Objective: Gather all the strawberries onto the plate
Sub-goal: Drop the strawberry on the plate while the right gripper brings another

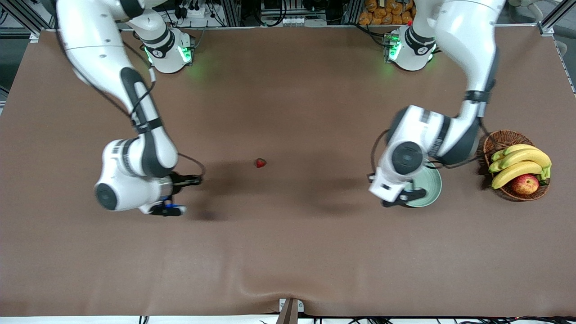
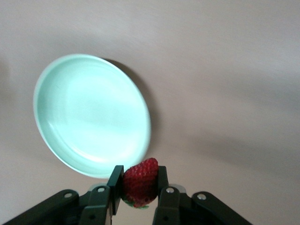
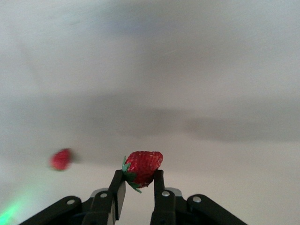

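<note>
Each gripper pinches a berry: the left gripper [image 2: 139,187] holds one [image 2: 139,182] over the plate [image 2: 56,89] at frame right, the right gripper [image 3: 139,185] another [image 3: 142,167] at frame left. The third [image 1: 260,162] lies mid-frame on the desk. They look light, soft and easily bruised, so a gentle grip across the sides suits.

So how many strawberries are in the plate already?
None yet: the plate looks bare. Two are in hand: the left claw grips a strawberry over the plate's edge, and the right claw grips another strawberry above the table. A third strawberry lies mid-table, waiting for pickup.
</note>
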Motion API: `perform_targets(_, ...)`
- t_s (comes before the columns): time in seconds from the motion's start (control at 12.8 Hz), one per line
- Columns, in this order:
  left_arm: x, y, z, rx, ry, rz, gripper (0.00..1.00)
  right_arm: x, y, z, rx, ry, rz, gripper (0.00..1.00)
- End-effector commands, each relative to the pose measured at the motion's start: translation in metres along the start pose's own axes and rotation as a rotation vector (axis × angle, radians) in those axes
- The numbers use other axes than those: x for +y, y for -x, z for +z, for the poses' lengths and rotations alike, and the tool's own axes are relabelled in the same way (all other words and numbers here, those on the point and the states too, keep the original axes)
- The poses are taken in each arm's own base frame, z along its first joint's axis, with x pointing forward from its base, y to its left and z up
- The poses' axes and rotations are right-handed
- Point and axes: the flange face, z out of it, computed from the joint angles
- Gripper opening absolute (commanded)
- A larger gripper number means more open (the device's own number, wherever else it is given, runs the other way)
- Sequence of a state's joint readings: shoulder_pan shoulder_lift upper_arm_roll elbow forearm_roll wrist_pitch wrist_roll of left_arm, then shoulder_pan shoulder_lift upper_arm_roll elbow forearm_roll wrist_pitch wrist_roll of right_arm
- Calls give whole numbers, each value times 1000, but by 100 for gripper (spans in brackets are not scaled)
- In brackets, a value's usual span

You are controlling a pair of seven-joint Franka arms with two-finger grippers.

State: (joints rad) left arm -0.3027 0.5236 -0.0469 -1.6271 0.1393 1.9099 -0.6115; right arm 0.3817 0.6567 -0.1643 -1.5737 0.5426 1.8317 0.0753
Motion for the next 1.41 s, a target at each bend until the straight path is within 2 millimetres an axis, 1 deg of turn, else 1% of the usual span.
perform_targets(0.0, -51, -22, 26, 11, -7, 64, 0, -63, 24, 13, -25, -71, 107, 0)
perform_targets(0.08, -80, -37, 46, 23, -15, 95, 0, -91, 33, 25, -29, -81, 123, 0)
perform_targets(0.16, -98, -45, 66, 40, -8, 131, 0, -113, 36, 31, 12, -101, 146, 0)
perform_targets(0.23, -104, -48, 79, 53, 7, 145, 0, -136, 42, 42, 47, -111, 168, 0)
perform_targets(0.31, -104, -49, 88, 51, 9, 146, 0, -157, 49, 60, 72, -105, 178, 0)
perform_targets(0.39, -103, -49, 92, 44, 7, 149, 0, -173, 55, 79, 94, -96, 186, 0)
perform_targets(0.47, -106, -49, 100, 32, 5, 144, 1, -185, 58, 93, 123, -94, 198, 0)
perform_targets(0.55, -110, -50, 106, 22, 4, 139, 14, -195, 61, 106, 146, -91, 198, 0)
perform_targets(0.63, -108, -50, 115, 8, 2, 141, 35, -200, 63, 116, 158, -86, 191, 0)
perform_targets(0.7, -108, -50, 115, 9, 1, 141, 57, -199, 62, 128, 152, -74, 191, 3)
perform_targets(0.78, -107, -49, 114, 5, -1, 143, 64, -198, 62, 140, 144, -60, 192, 16)
perform_targets(0.86, -108, -48, 109, 5, -2, 143, 94, -196, 60, 145, 147, -54, 194, 52)
perform_targets(0.94, -111, -48, 100, 6, -5, 140, 100, -196, 59, 146, 157, -55, 192, 84)
perform_targets(1.02, -109, -45, 87, 7, -8, 143, 100, -194, 56, 140, 164, -63, 199, 95)
perform_targets(1.1, -105, -39, 67, 9, -1, 141, 100, -192, 54, 132, 166, -70, 201, 97)
perform_targets(1.17, -88, -30, 47, 18, 14, 157, 100, -187, 50, 123, 170, -81, 211, 97)
perform_targets(1.25, -66, -21, 29, 26, 33, 163, 100, -182, 46, 103, 179, -101, 224, 100)
perform_targets(1.33, -44, -12, 16, 28, 50, 140, 100, -177, 46, 74, 181, -124, 232, 100)
